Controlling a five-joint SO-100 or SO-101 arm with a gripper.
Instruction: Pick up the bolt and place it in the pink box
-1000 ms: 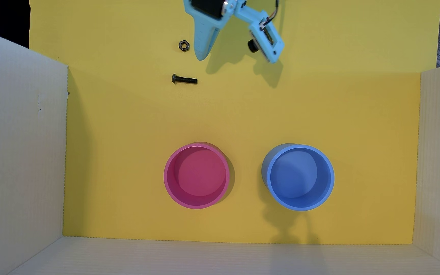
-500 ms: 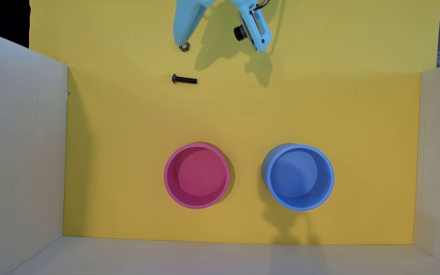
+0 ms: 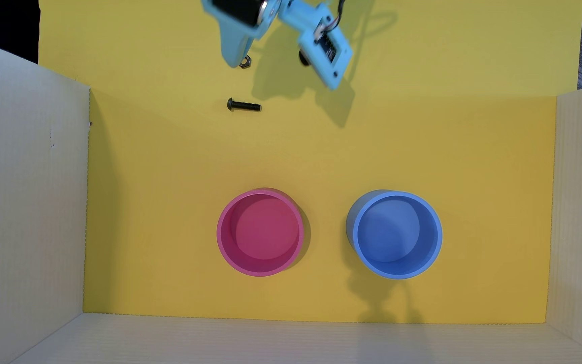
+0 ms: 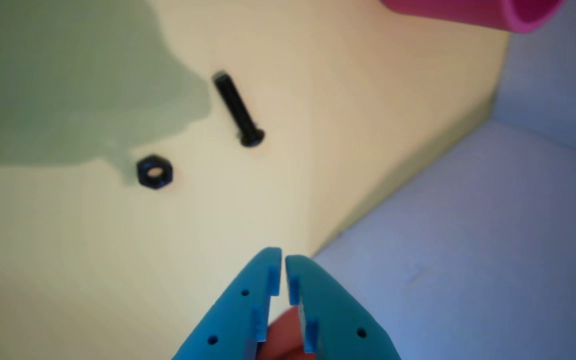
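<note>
The bolt (image 3: 244, 105) is small and black and lies flat on the yellow floor, its head to the left in the overhead view. It also shows in the wrist view (image 4: 238, 110), ahead of the fingertips. The pink box (image 3: 265, 227) stands upright and empty well below the bolt in the overhead view; only its edge (image 4: 468, 10) shows at the top of the wrist view. My light blue gripper (image 3: 235, 60) (image 4: 283, 257) is shut and empty, above the bolt at the top of the overhead view and apart from it.
A dark hexagonal nut (image 3: 246, 62) (image 4: 154, 171) lies right by the gripper's tip. A blue round container (image 3: 396, 231) stands to the right of the pink box. White corrugated walls (image 3: 27, 192) enclose the yellow floor (image 3: 387, 147) on the left, right and bottom.
</note>
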